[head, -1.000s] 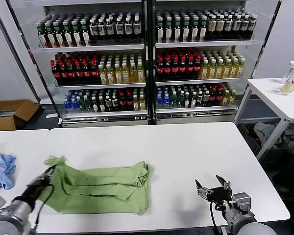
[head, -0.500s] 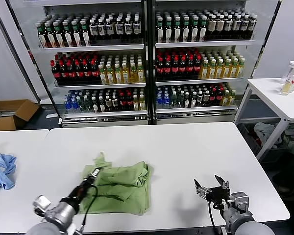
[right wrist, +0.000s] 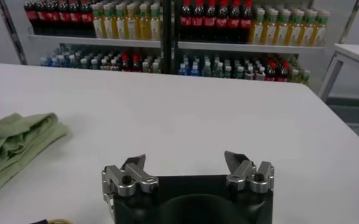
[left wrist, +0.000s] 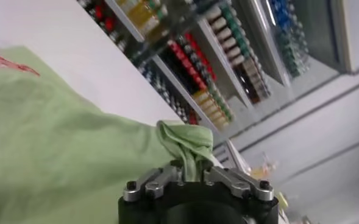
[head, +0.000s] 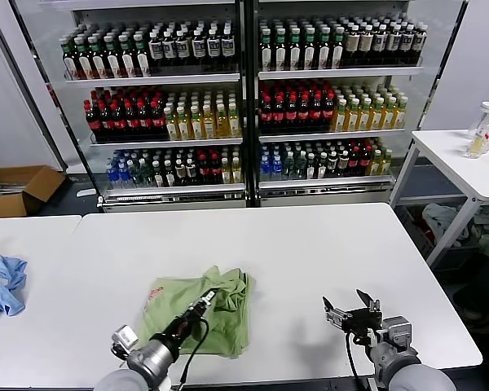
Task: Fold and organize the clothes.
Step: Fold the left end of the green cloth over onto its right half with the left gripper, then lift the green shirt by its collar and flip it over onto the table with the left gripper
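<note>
The green shirt (head: 200, 314) lies in a thick folded pile on the white table (head: 310, 244), near the front edge, at about 7 o'clock from the table's middle. A bit of red print shows on its top at the left side. The pile's far edge is bumpy, and its right edge hangs in soft folds.

The left tool (head: 205, 298) is low over the middle of the pile. In the left wrist view, a twisted bit of green cloth (left wrist: 182, 146) sticks up between its fingers (left wrist: 152, 179). The fingers are close together on it, but I cannot tell if they grip it tight or are letting go.

The right tool (head: 349, 313) waits at 5 o'clock, near the front edge, well apart from the shirt. Its fingers (right wrist: 133, 164) are spread wide and hold nothing.

There is lots of bare table from 12 o'clock round to 3 o'clock, and between the shirt and the right tool. A blue cloth (head: 2, 283) lies far off at 9 o'clock, on the next table.

A second ago the shirt was long and reached far to the left. The left tool has carried that end across to the right, so the pile is now much shorter. The right tool has stayed put.
</note>
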### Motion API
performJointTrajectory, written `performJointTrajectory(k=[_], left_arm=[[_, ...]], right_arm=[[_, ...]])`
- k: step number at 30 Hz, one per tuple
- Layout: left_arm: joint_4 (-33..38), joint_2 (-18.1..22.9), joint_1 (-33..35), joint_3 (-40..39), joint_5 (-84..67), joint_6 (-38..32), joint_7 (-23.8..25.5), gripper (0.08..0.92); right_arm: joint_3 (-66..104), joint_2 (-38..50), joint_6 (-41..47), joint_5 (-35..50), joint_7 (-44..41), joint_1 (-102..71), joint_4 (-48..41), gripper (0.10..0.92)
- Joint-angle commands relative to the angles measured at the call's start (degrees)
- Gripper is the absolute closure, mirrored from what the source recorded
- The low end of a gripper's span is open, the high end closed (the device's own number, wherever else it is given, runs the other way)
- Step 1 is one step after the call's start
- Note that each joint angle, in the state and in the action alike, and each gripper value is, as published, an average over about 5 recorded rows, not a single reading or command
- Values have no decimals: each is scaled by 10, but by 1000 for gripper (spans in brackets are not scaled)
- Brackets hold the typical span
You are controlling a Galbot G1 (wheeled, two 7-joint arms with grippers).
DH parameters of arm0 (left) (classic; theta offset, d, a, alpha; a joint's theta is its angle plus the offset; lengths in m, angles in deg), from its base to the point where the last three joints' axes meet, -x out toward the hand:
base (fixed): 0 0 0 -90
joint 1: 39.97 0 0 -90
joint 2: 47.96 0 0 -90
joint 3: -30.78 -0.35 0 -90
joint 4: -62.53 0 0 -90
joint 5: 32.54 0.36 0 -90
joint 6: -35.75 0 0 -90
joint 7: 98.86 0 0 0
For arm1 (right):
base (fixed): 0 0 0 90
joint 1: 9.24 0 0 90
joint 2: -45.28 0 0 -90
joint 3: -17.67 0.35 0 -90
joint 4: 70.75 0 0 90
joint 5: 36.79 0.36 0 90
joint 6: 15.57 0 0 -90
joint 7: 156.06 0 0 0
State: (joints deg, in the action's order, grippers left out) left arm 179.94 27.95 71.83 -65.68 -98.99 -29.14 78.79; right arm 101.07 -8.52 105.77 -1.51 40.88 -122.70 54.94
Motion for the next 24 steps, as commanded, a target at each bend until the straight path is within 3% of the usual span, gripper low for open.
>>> performJointTrajectory(k=[1,9,16,24], left_arm=[[4,3,-11,-31,76,4,28,653],[57,-24,29,46,101,-4,26,419],[21,-53,46,123,187,-28,-6,226],[-45,-78,44,146,228,-34,-19,177]], right_arm=[[-6,1,1,0,1,9,-3,202],[-10,-2,1,1,1,18,-7,203],[-10,-8,1,1,0,24,-12,203],[-9,-11,1,0,0,25,-15,203]])
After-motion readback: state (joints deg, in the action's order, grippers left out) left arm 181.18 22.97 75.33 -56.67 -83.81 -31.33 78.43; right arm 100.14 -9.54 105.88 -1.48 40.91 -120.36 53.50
